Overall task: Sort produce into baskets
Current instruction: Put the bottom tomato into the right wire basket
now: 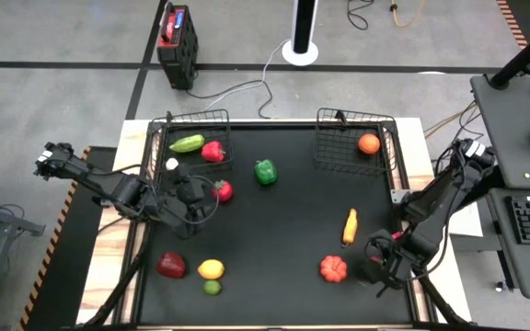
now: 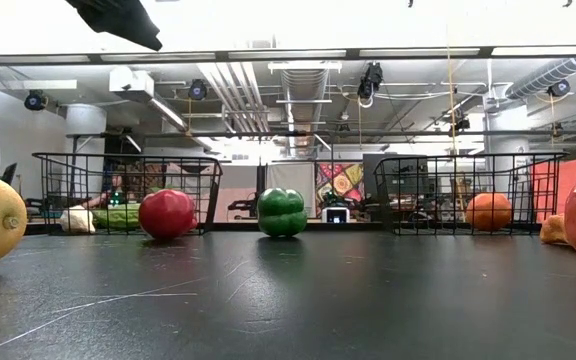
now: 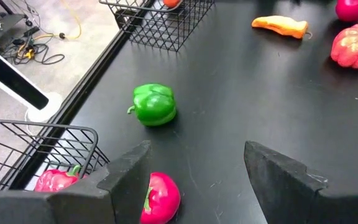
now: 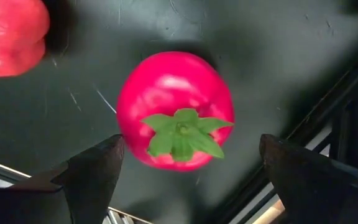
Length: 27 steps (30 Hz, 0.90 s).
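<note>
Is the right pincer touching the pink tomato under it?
Apart. The right wrist view shows the right pincer open, with bare black mat between each finger and the pink tomato, which sits between them.

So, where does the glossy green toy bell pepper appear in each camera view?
High view: green bell pepper at upper centre of the black mat, between the two wire baskets.
Low view: centre, between the baskets.
Left wrist view: middle left.
Right wrist view: not in it.
Shared landmark: the basket holding the orange fruit.
</note>
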Each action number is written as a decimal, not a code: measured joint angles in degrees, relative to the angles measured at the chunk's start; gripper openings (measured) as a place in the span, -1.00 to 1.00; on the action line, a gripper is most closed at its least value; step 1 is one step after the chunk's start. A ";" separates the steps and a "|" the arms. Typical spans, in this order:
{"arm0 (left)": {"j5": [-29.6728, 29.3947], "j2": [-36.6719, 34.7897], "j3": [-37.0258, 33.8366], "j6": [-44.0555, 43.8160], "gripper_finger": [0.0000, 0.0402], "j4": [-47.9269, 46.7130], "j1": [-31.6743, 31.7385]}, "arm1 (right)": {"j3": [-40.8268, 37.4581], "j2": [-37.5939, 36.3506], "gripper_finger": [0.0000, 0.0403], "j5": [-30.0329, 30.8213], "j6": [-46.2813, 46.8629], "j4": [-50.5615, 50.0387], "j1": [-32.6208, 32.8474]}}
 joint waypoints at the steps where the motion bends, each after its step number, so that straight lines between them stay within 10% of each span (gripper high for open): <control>1: 0.00 0.00 -0.04 0.00 0.18 0.11 0.00 | -0.33 0.00 0.82 0.37 0.01 0.37 0.00; 27: -0.31 0.02 -3.37 -0.02 0.18 3.59 0.00 | -6.46 0.04 0.58 2.73 1.37 9.69 -0.02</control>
